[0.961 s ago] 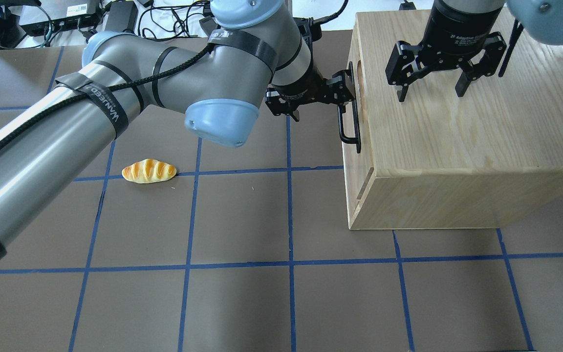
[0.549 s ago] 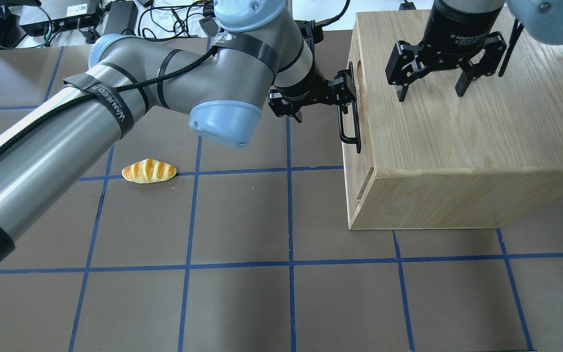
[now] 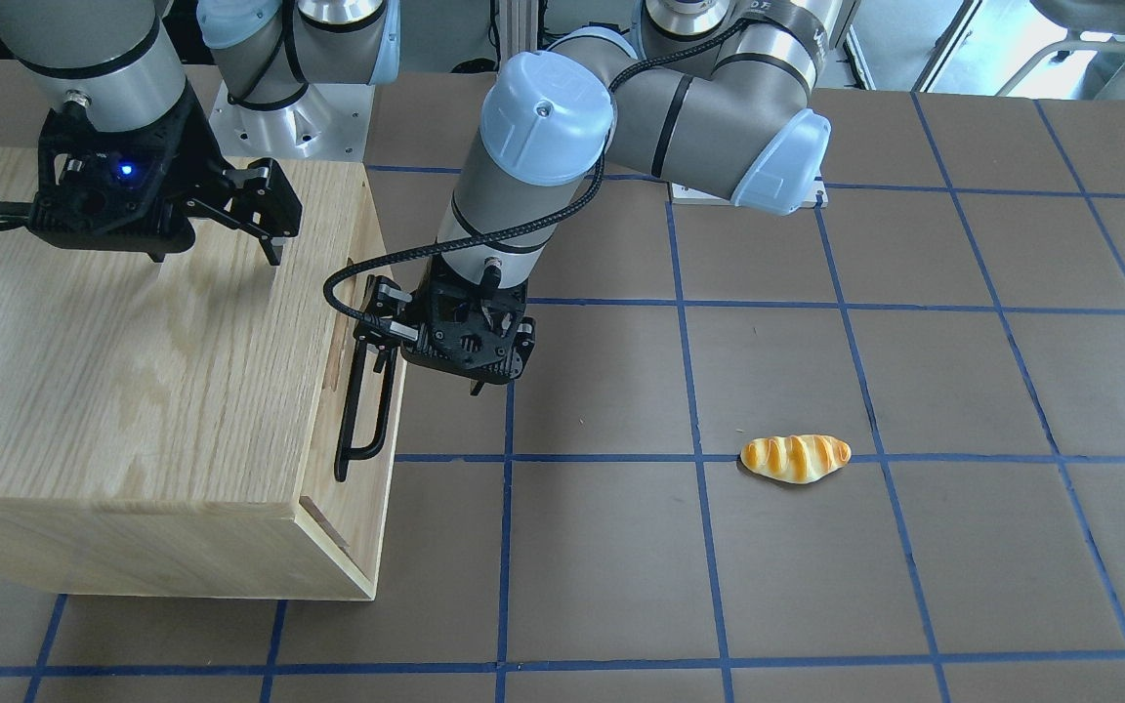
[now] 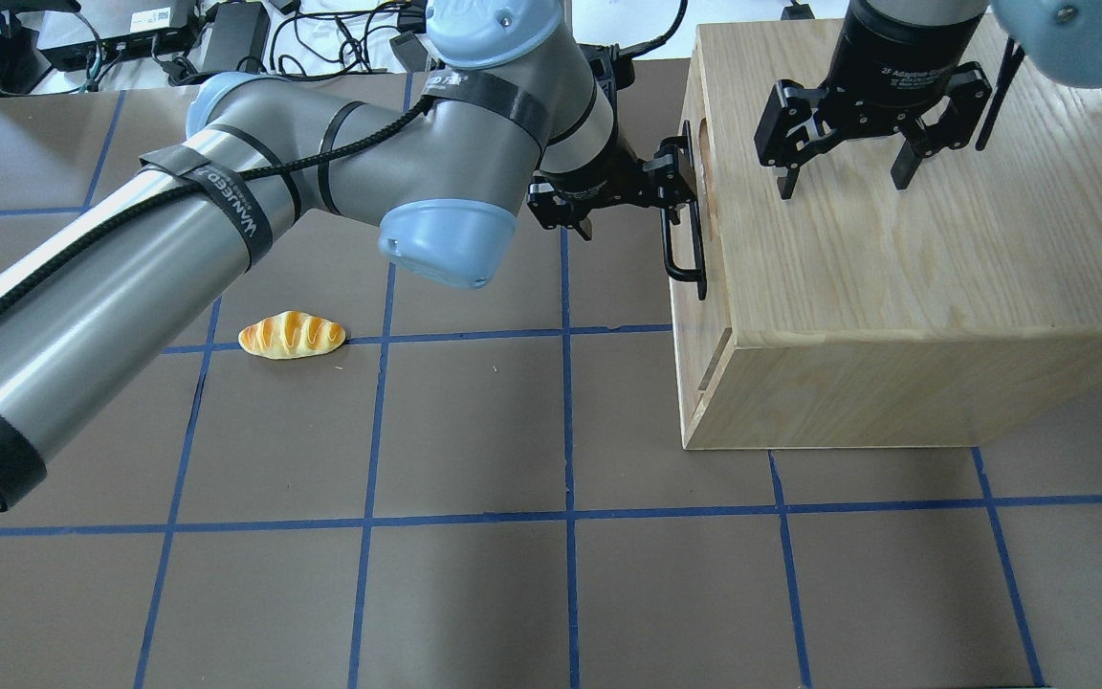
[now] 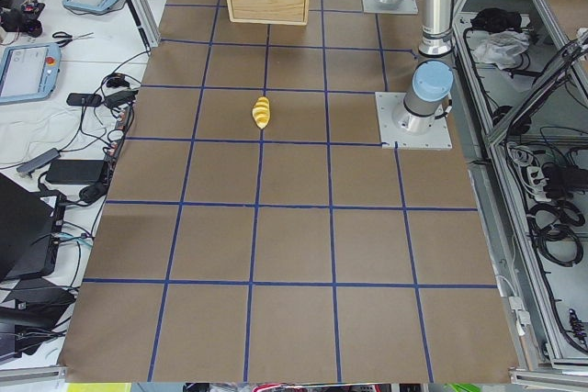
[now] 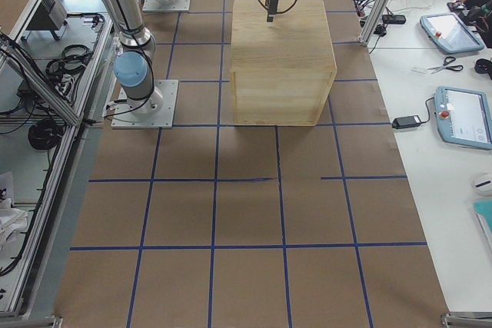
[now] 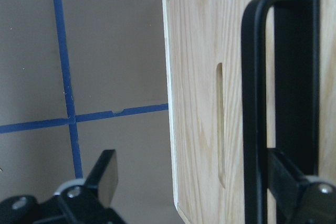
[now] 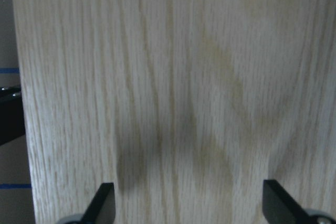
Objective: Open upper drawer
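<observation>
The upper drawer's wooden front faces the robot's left side, and I see no gap between it and the cabinet. Its long black bar handle also shows in the front view and in the left wrist view. My left gripper is open at the handle's far end. One finger sits behind the bar next to the drawer front, and the other is out over the table. My right gripper is open and empty, hovering just above the cabinet top.
A toy bread roll lies on the brown mat with blue grid lines, well to the left of the cabinet. The left arm's elbow hangs over the mat between them. Cables and electronics lie beyond the table's far edge.
The left arm has shifted a little toward the cabinet, but its gripper has barely moved. The drawer, the right gripper and the bread roll have not moved.
</observation>
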